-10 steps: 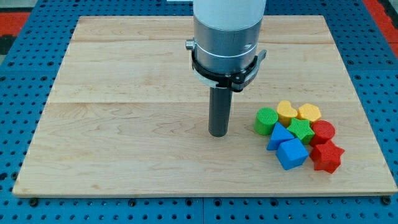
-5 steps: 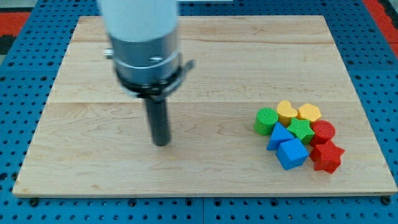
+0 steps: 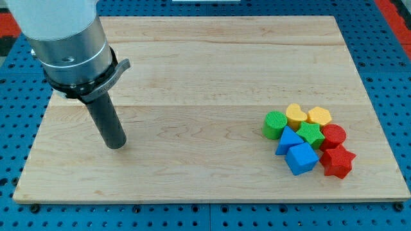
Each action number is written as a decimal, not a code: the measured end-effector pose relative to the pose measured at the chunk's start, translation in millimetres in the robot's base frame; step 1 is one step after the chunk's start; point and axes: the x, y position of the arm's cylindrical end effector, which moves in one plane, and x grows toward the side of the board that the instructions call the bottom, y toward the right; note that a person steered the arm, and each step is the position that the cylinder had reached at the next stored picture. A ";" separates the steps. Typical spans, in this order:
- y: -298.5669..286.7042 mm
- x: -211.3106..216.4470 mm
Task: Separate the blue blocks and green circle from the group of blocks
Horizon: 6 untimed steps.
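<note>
- The green circle (image 3: 275,124), a ribbed round block, sits at the 9 o'clock edge of a tight cluster of blocks toward the 4 o'clock part of the wooden board (image 3: 192,64).
- The blue triangle (image 3: 288,140) lies just at 5 o'clock of the green circle, touching or nearly touching it; the blue cube (image 3: 302,158) sits at 5 o'clock of the triangle, pressed against it, at the cluster's bottom edge.
- My tip (image 3: 116,145) rests on the board well apart from all three, far out at 9 o'clock of the green circle, with open wood between. The arm has no claw, only this straight dark rod, so there is nothing clenched or released and nothing is held.
- The rod leans slightly, its upper end toward 11 o'clock, running up into a grey metal collar with a black clamp ring and a white arm body.
- The rest of the cluster: a yellow heart (image 3: 296,115) at 1 o'clock of the green circle, a yellow hexagon (image 3: 319,116) beside it, a green star (image 3: 311,133) in the middle, a red circle (image 3: 334,135) at 3 o'clock of that, and a red star (image 3: 338,160) at the 4 o'clock corner.
- All blocks show fine layered ridges, like printed plastic.
- The board is pale planked wood with visible grain, lying on a blue perforated base (image 3: 385,77).
</note>
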 end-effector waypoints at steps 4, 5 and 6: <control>222.6 78.9; 236.7 78.9; 252.8 80.7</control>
